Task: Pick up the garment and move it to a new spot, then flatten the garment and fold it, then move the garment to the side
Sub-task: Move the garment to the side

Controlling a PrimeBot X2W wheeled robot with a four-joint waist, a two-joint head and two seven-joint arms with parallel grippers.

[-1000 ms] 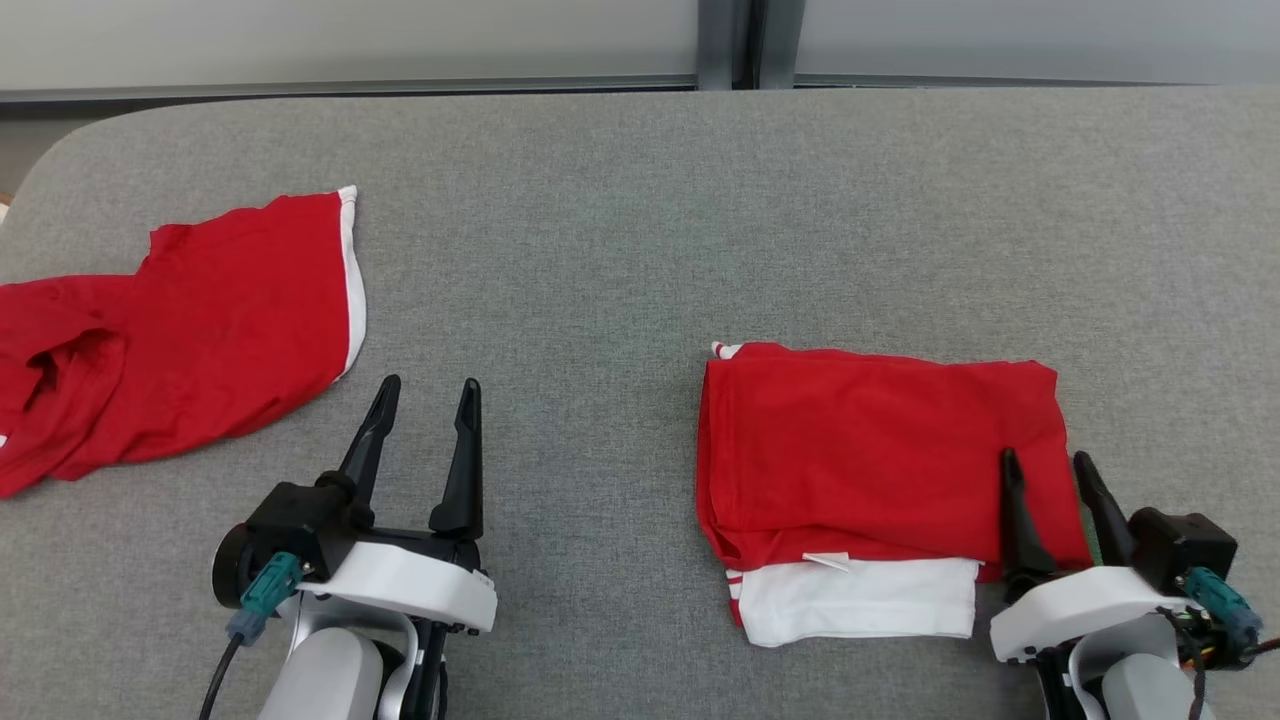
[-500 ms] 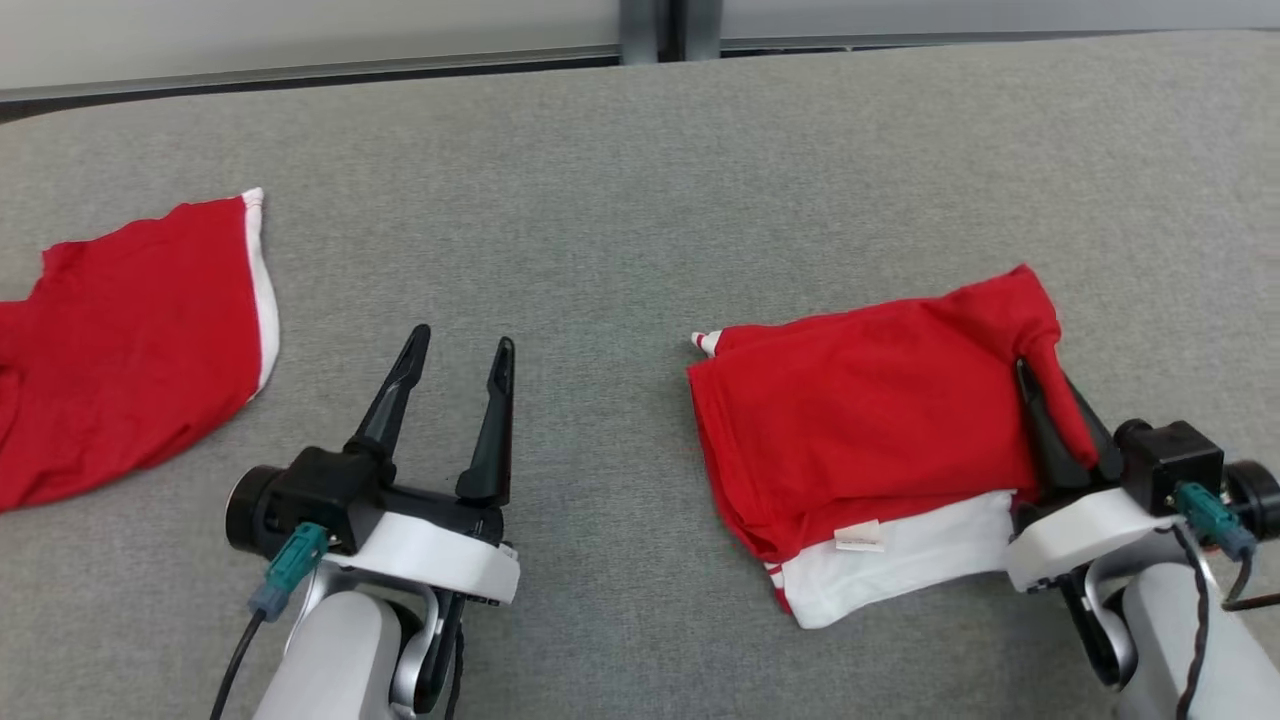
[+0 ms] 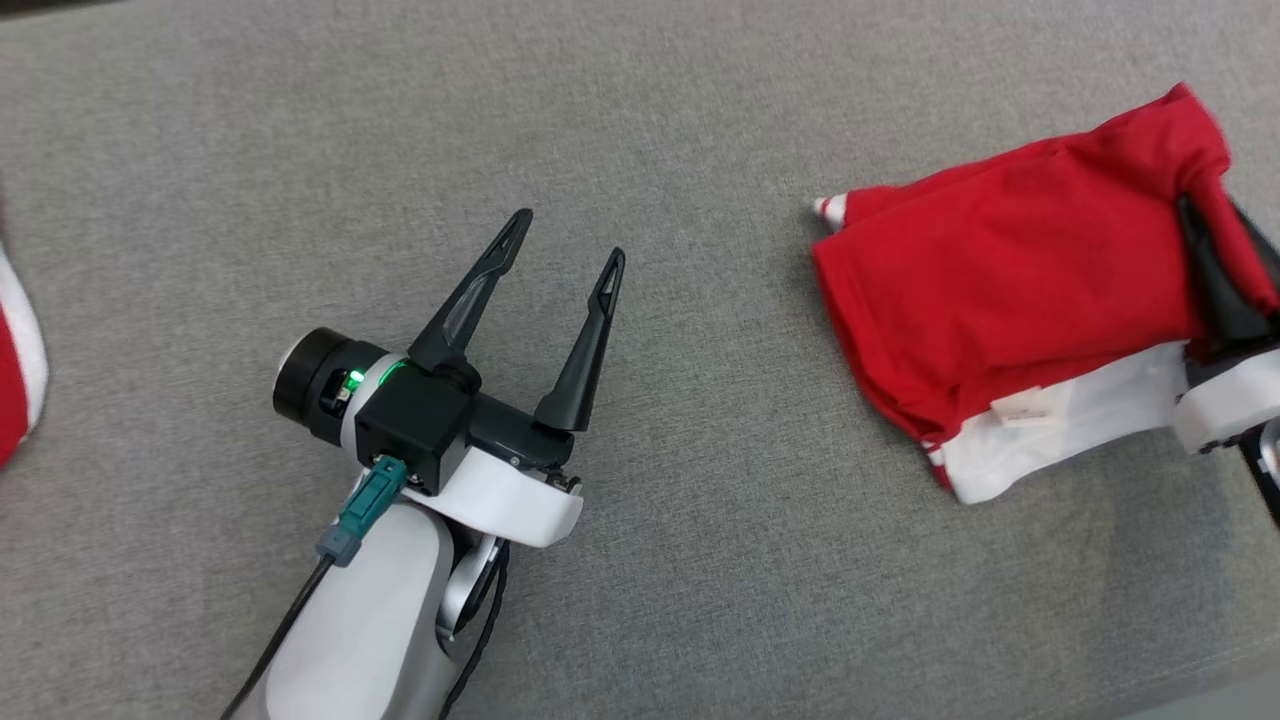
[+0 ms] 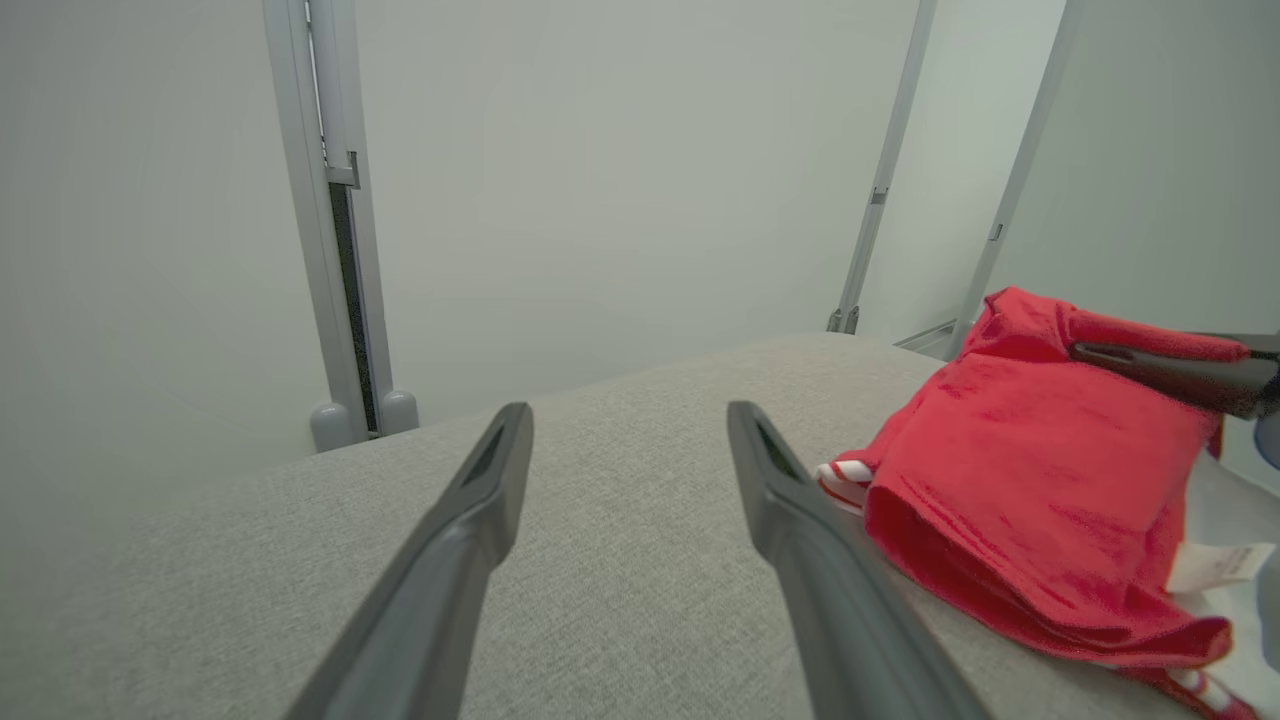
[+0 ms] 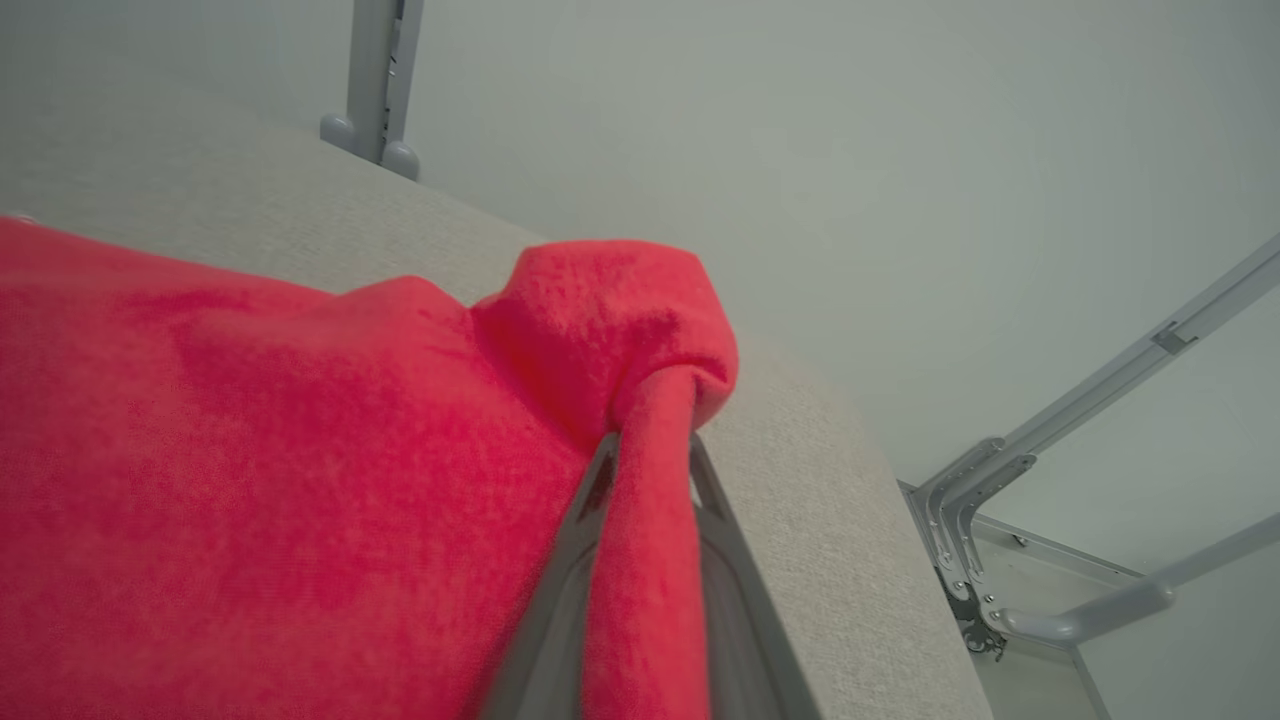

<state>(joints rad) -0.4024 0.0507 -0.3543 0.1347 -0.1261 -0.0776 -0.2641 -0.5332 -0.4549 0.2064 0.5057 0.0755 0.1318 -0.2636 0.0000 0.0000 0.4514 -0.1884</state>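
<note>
Right claw (image 3: 1210,215) now clamps the garment (image 3: 1010,290) — corner lifted.

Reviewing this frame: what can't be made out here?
1. Red-white cloth, head view: cut off by the left edge; shape unknown.
2. Label on the folded garment, head view: too small to read.
3. Right tool, head view: body cut off by the right edge; right wrist view: fabric hides how many layers it pinches.

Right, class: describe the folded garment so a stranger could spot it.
On the grey table, look to the robot's right. There is the folded garment, red with a white band and label. Unlike the other red garment at far left, it has a corner pinched in the jaws of the right gripper.
</note>
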